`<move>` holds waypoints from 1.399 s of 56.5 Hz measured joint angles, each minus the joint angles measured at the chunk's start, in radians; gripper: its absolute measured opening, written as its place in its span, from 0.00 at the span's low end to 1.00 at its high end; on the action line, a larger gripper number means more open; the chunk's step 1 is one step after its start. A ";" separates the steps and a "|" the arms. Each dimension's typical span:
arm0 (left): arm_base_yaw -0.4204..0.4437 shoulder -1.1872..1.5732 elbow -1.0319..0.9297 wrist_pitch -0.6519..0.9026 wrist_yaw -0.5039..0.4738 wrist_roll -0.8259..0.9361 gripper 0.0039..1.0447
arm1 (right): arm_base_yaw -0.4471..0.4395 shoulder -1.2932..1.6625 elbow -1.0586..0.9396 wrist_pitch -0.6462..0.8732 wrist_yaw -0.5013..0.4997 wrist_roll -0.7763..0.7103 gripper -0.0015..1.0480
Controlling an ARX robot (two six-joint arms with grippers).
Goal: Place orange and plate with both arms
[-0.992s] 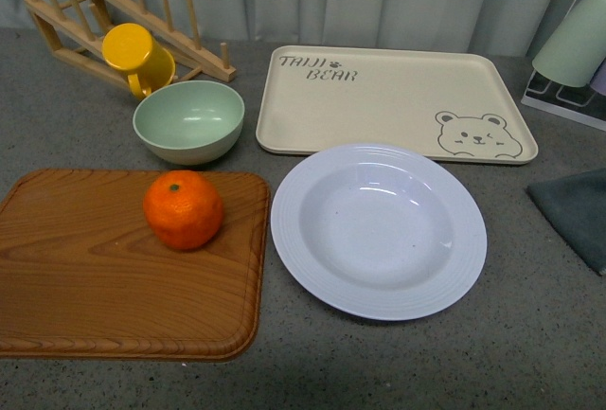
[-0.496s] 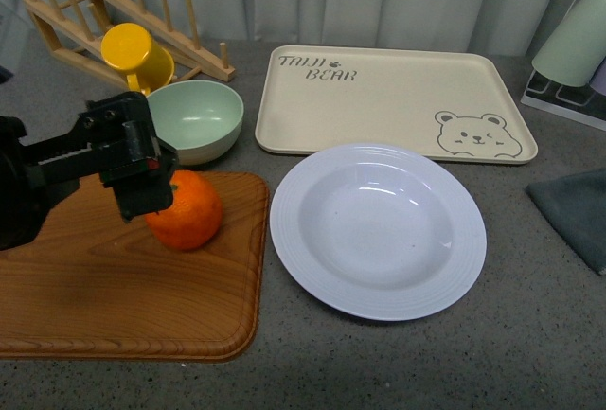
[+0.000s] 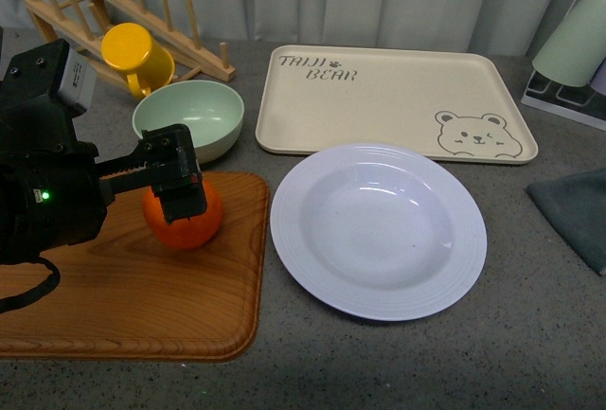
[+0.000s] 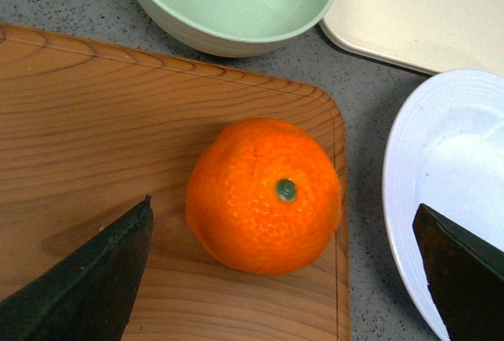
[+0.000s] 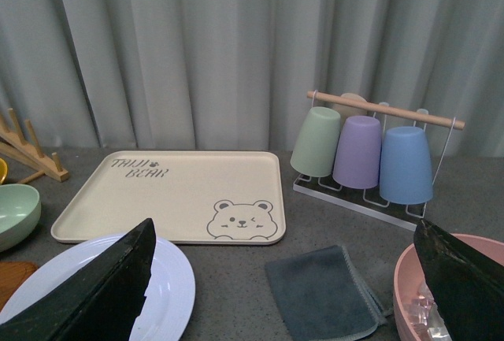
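My left gripper [image 4: 282, 204] hung spread wide over the orange [image 3: 186, 222] on the wooden board [image 3: 114, 296].

In the left wrist view its two fingers stood on either side of the fruit with a clear gap between each tip and the skin, so it was released and grasped nothing. The orange sat stem-up near the board's far right corner, close to the pale-green bowl [image 3: 194, 116]. The plate [image 3: 379, 230] lay empty on the tabletop [image 3: 379, 363] just beside the board's right edge, in front of the cream bear tray [image 3: 398, 98]. My right gripper [image 5: 283, 227] was also unclenched and holding nothing, raised and looking over the plate's rim, the tray and a grey cloth [image 5: 323, 290].
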 joint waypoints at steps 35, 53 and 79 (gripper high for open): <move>-0.006 0.119 0.075 0.014 0.055 0.018 0.94 | 0.000 0.000 0.000 0.000 0.000 0.000 0.91; -0.002 0.180 0.109 0.010 0.055 0.025 0.68 | 0.000 0.000 0.000 0.000 0.000 0.000 0.91; -0.100 0.072 0.131 -0.059 0.051 -0.027 0.62 | 0.000 0.000 0.000 0.000 0.000 0.000 0.91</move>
